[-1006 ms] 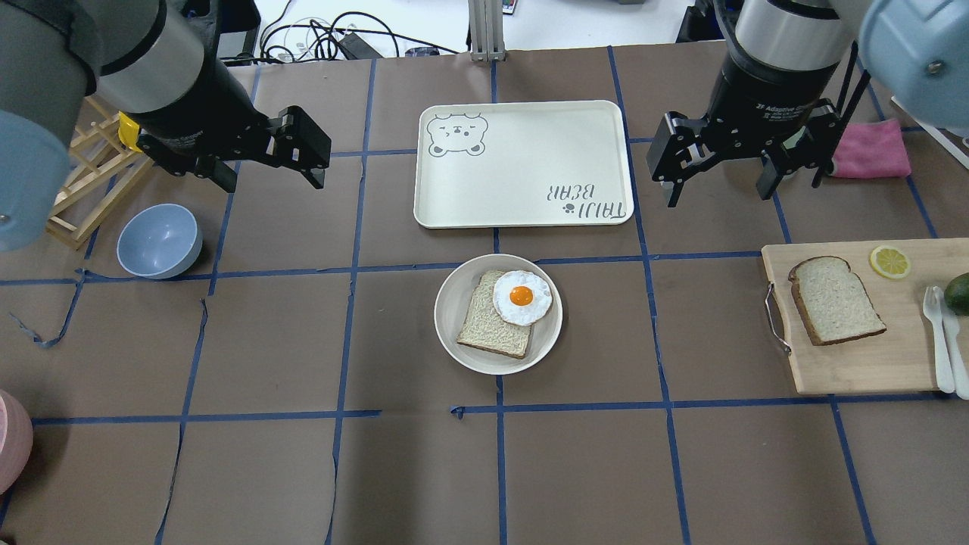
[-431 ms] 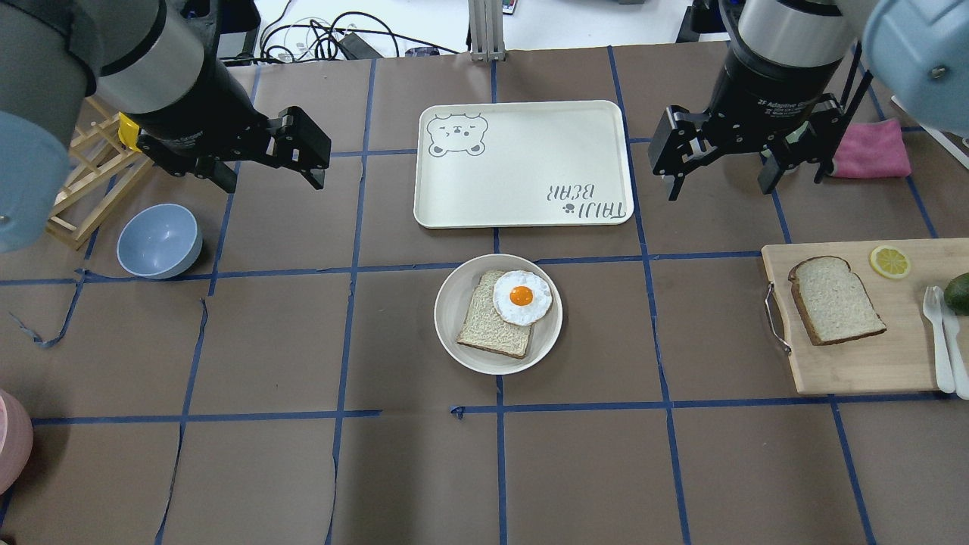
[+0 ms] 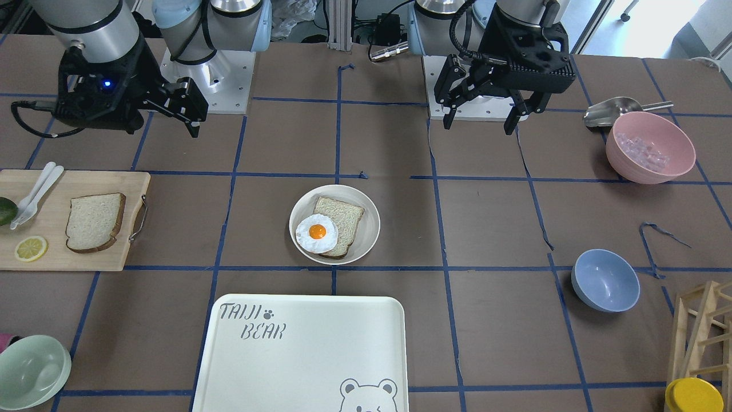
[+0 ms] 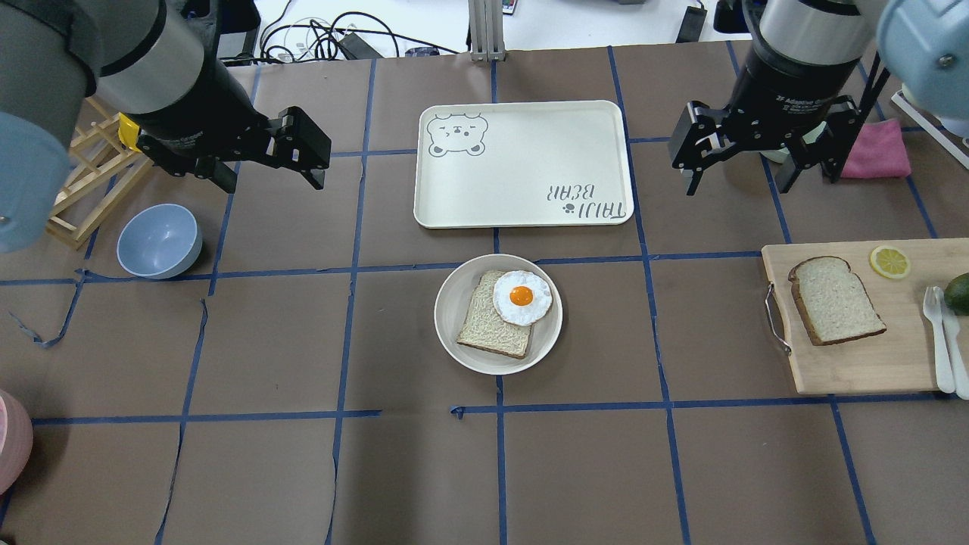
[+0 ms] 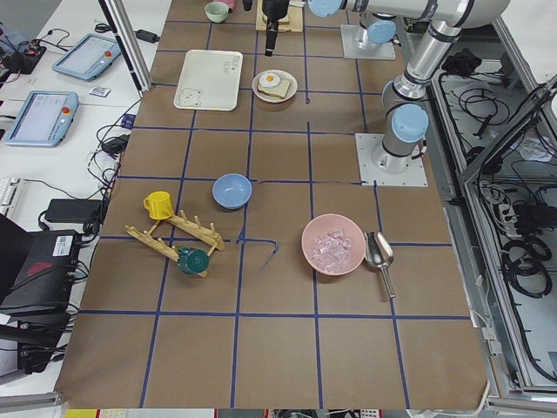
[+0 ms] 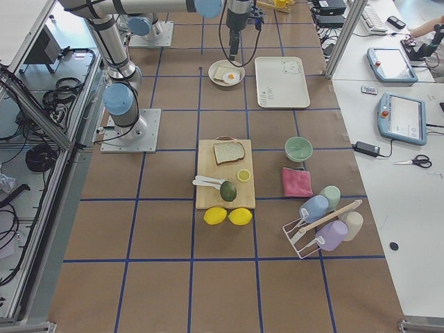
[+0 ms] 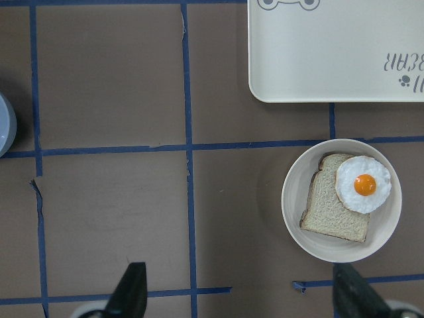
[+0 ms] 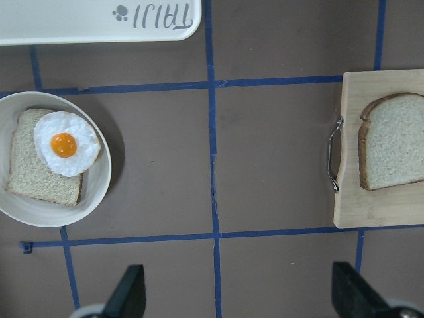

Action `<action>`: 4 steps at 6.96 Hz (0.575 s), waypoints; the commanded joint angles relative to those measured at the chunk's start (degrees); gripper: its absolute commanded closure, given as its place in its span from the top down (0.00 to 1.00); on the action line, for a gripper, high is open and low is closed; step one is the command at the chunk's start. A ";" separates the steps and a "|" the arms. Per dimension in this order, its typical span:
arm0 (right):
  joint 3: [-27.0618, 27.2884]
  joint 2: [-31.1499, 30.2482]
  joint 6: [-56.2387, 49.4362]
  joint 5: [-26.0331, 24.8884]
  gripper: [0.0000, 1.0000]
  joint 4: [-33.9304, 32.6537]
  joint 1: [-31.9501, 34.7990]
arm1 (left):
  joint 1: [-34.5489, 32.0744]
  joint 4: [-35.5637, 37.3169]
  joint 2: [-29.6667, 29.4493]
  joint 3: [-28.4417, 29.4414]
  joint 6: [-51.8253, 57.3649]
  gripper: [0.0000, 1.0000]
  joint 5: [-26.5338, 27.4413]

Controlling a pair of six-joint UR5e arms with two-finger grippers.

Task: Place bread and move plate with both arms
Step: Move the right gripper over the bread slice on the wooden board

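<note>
The bread, a thick pale slice with dark crust, lies on the wooden cutting board at the right; it also shows in the front view and the right wrist view. The round cream plate sits mid-table and holds a beiger slice with a fried egg on it. My left gripper is open and empty, high at the far left. My right gripper is open and empty, above the table beyond the board's left end.
The bear-printed tray lies just beyond the plate. A blue bowl and a wooden rack are at the left. A lemon slice, white cutlery and a pink cloth are at the right.
My right gripper has moved to the right, toward the cutting board side, still open. The left arm, plate and bread have not moved.
</note>
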 commanded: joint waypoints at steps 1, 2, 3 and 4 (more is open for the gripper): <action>0.60 1.88 -0.74 0.31 1.00 -0.18 -7.17 | 0.00 0.00 0.00 0.00 -0.07 1.00 0.00; 1.30 3.62 -1.09 0.14 0.98 -2.36 -8.50 | 0.00 0.00 0.00 0.00 -0.07 1.00 0.00; 2.96 6.34 -2.14 -0.30 0.78 -6.91 -9.38 | 0.00 0.00 0.00 0.00 0.02 1.00 0.00; 5.33 7.58 -2.50 -2.83 0.78 -9.65 -11.39 | 0.00 0.00 0.00 0.00 -0.07 1.00 0.00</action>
